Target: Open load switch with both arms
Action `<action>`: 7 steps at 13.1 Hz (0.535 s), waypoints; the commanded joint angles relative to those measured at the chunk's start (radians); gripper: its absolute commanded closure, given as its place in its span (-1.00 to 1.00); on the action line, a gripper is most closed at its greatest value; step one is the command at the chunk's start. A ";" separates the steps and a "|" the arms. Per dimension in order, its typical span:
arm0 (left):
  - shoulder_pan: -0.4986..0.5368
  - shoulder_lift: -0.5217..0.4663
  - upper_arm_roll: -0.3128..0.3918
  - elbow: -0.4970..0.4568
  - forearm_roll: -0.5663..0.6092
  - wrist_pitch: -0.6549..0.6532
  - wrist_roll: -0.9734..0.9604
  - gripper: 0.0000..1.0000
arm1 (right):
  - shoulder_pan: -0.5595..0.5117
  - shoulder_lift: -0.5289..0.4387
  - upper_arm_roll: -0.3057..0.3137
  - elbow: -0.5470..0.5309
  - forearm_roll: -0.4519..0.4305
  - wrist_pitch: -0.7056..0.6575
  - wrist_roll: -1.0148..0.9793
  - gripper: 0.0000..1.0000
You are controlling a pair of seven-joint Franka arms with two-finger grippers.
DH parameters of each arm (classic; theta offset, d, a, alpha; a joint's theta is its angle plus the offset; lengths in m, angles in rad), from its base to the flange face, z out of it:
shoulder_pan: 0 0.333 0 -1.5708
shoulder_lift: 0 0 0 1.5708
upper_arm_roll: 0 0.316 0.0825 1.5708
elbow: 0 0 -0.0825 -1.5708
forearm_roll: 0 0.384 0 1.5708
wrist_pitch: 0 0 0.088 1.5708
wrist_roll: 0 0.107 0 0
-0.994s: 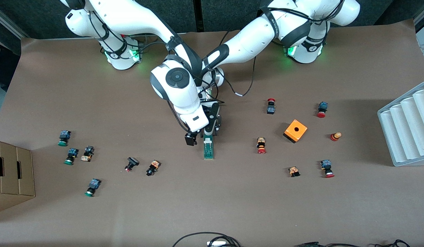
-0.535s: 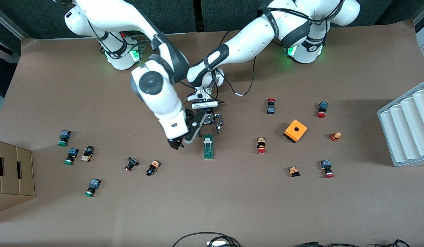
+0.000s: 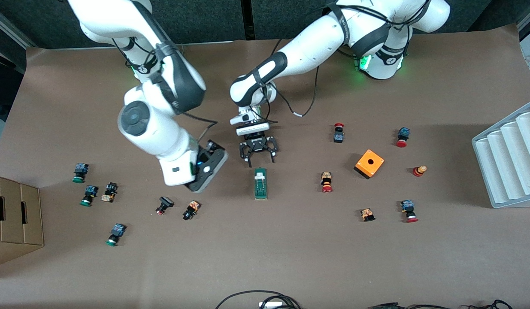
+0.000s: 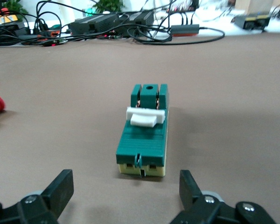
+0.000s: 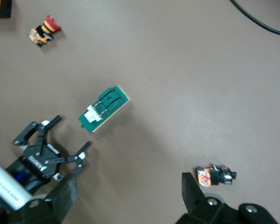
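Load switch (image 3: 260, 183) lies on the bench just under the left pincer (image 3: 258, 159), spread wide; right pincer (image 5: 126, 191), also wide, hangs beside it.

— Lay on the brown table (image 3: 290, 257)?
— Green load switch (image 3: 260, 183) mid-table, orange cube (image 3: 369, 163) and white ridged tray (image 3: 509, 156) toward the left arm's end.
— Elsewhere?
— Cardboard box (image 3: 13, 219) at the right arm's end; small buttons scattered toward both ends.

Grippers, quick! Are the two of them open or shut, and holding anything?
Left gripper: open, empty, just short of the load switch.
Right gripper: open, holding nothing, over bare table.
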 commanded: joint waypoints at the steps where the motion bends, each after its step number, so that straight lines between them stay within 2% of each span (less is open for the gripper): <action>1: -0.008 -0.071 0.001 0.004 -0.136 -0.004 0.178 -1.00 | -0.041 -0.026 0.009 0.004 0.028 -0.045 0.067 -1.00; 5: -0.001 -0.157 -0.008 0.004 -0.315 -0.005 0.487 -1.00 | -0.073 -0.047 0.007 0.002 0.025 -0.090 0.163 -1.00; 7: 0.002 -0.187 -0.008 -0.002 -0.358 -0.005 0.607 -1.00 | -0.097 -0.067 0.006 0.002 0.017 -0.136 0.191 -1.00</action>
